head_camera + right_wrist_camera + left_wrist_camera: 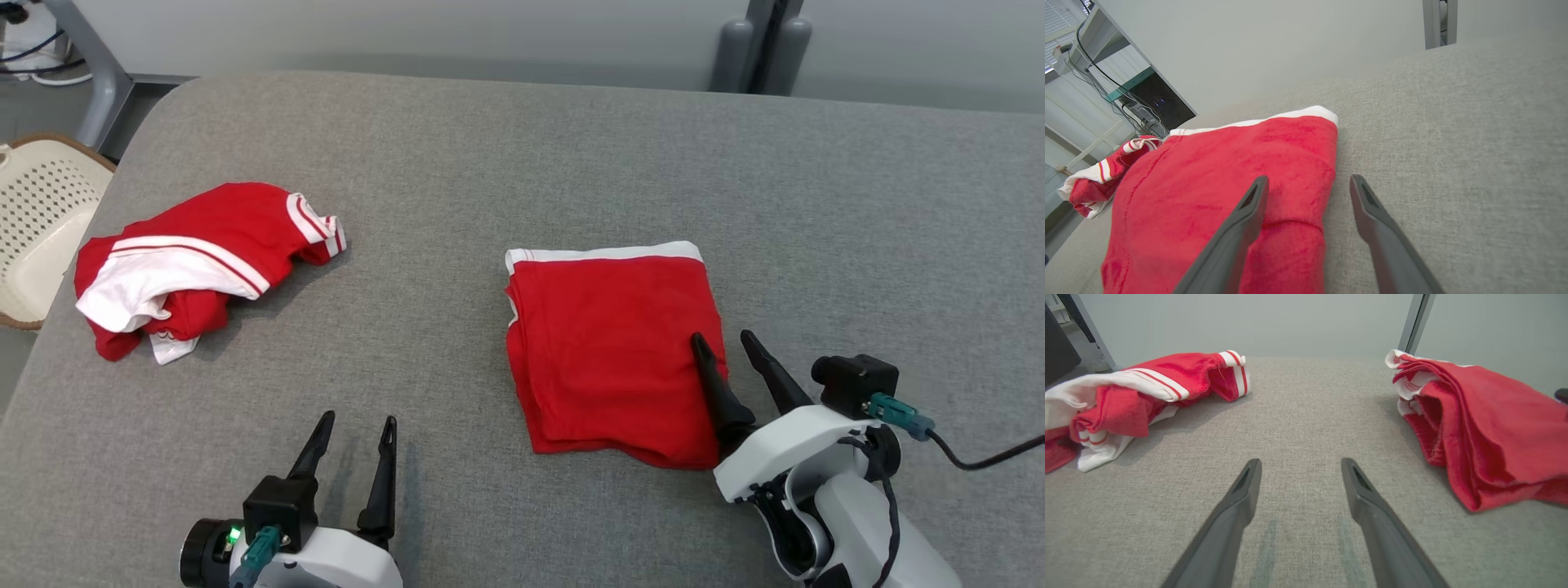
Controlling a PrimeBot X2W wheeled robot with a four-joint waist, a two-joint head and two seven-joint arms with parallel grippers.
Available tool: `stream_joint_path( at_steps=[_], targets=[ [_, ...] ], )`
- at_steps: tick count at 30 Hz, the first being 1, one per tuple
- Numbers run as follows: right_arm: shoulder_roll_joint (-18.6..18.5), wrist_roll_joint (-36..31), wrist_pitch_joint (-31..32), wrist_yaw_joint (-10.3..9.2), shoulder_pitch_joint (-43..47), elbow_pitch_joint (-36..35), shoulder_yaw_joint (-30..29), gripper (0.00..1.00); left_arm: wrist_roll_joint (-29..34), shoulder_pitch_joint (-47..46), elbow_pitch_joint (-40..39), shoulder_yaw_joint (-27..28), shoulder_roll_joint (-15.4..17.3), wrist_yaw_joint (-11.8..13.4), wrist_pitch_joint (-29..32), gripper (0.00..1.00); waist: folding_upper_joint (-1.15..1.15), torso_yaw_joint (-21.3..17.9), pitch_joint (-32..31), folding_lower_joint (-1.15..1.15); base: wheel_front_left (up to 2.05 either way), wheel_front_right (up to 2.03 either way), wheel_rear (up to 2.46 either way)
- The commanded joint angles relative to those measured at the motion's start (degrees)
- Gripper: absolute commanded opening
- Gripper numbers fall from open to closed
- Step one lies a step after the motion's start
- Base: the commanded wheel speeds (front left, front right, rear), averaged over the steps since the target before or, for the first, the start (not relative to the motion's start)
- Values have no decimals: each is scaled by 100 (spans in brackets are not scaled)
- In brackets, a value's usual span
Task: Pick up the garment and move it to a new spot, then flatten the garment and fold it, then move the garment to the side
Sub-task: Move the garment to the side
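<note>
Two grippers, two red garments, one basket.
Nearest, the left gripper (359, 419) hangs spread and empty over the grey pad (522, 163); the right gripper (722, 336), likewise released, straddles the right edge of the folded garment (608, 343) at the middle. Farther left lies the crumpled garment (204, 261), near a pale basket (41, 220).

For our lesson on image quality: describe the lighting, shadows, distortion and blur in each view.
Head view: soft, even light, no glare; the crumpled garment throws a faint shadow toward its right. Left wrist view: wide-angle stretch enlarges the left gripper, pale shadow streaks beneath. Right wrist view: the grey surface looks tilted; the folded garment blurs nearest the lens.
</note>
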Motion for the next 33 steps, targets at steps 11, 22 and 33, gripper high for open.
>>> stream_joint_path(
  at_steps=[11,22,33],
  targets=[
    [-21,977,-13,1,-623,901,538,23,-41,-141,74,-133,24,-33,-9,100,0,120,160,0,0,0,0],
    [-31,1231,-11,1,-818,1176,666,0,-27,-221,-9,-145,23,-19,-9,100,0,69,154,0,0,0,0],
    [-43,973,-13,1,-411,829,358,0,99,-103,-141,-272,22,-190,-9,100,0,-1004,-215,0,0,0,0]
  ],
)
